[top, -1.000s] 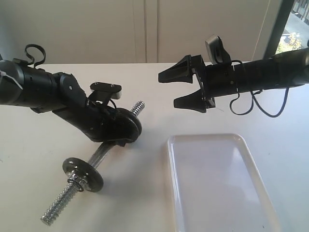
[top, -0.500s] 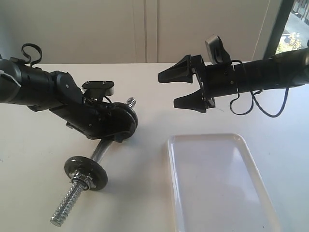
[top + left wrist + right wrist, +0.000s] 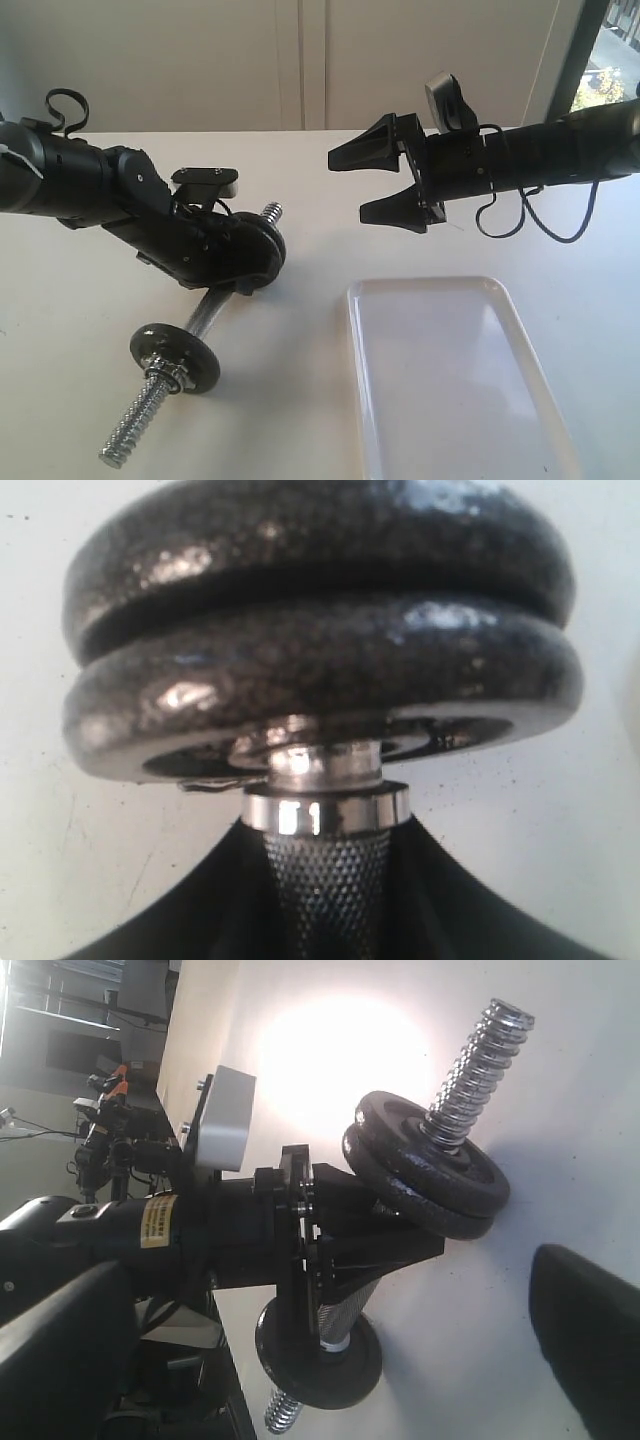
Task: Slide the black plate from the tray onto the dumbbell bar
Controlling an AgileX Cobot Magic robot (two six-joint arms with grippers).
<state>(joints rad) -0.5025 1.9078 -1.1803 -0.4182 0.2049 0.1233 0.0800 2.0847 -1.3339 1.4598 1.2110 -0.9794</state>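
Observation:
My left gripper [image 3: 235,268] is shut on the knurled middle of the dumbbell bar [image 3: 207,312], holding it slanted over the table. In the left wrist view the knurled rod [image 3: 325,880] runs up between my fingers [image 3: 200,915] to two black discs stacked against a chrome collar. The outer one, toward the threaded tip, is the black plate [image 3: 320,560] [image 3: 440,1155]; no nut covers it. A third disc [image 3: 175,360] sits on the bar's near end. The white tray [image 3: 450,390] holds nothing. My right gripper [image 3: 346,185] hangs open above the table, apart from the bar.
The bar's near threaded end [image 3: 135,420] points toward the table's front edge. The tray's rim [image 3: 352,330] lies right of the bar. A cable loop [image 3: 530,220] hangs under the right arm. Behind the table stands a pale wall, with a window at far right.
The left arm drew back to the left with the bar, so the far threaded tip shifted left and the near end swung slightly. The right arm has not moved.

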